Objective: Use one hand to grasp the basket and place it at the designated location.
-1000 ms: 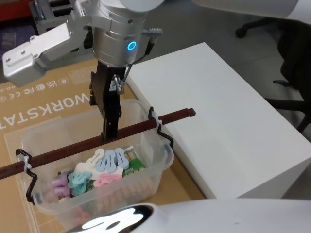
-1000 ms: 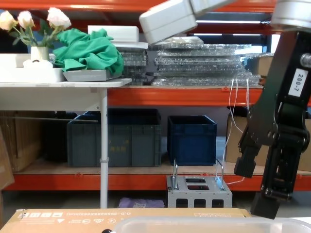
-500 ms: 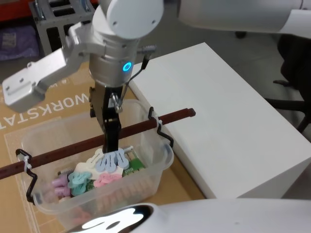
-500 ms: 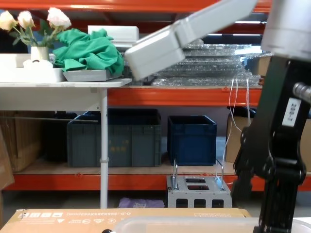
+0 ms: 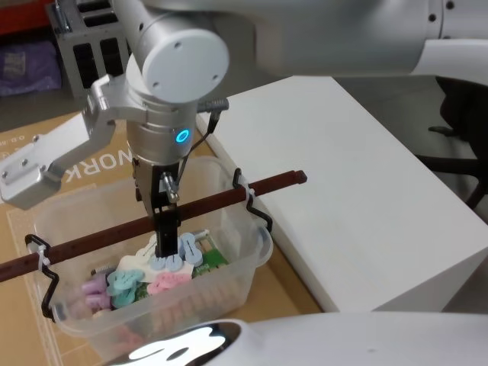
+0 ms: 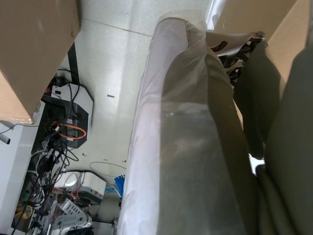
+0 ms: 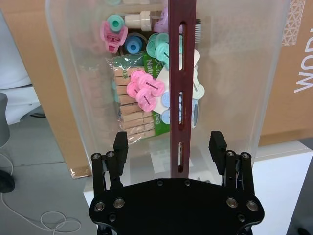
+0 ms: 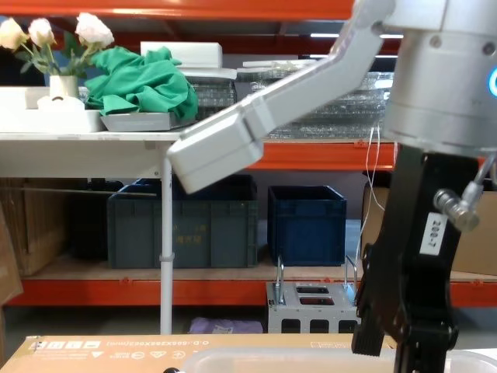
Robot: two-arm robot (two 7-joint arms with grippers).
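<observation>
Basket of translucent milky-white plastic sat on a brown cardboard sheet in the head view, just beside a white box-like table. A dark red-brown slotted bar crossed its top as a handle, hooked to black wire brackets at both ends. Pastel plastic clips lay inside. The right arm came in from above, its silver wrist vertical. The black two-fingered right gripper pointed straight down, its tips below the bar and near the clips.

The left wrist view showed a pale wrapped surface, cardboard and a floor with cables.

From the right wrist, the gripper was spread wide. One finger stood on each side of the bar, and neither touched it. The basket wall lay beyond.

In the chest view the gripper, labelled "200-7", hung upright. Its tips dipped behind the basket rim.
</observation>
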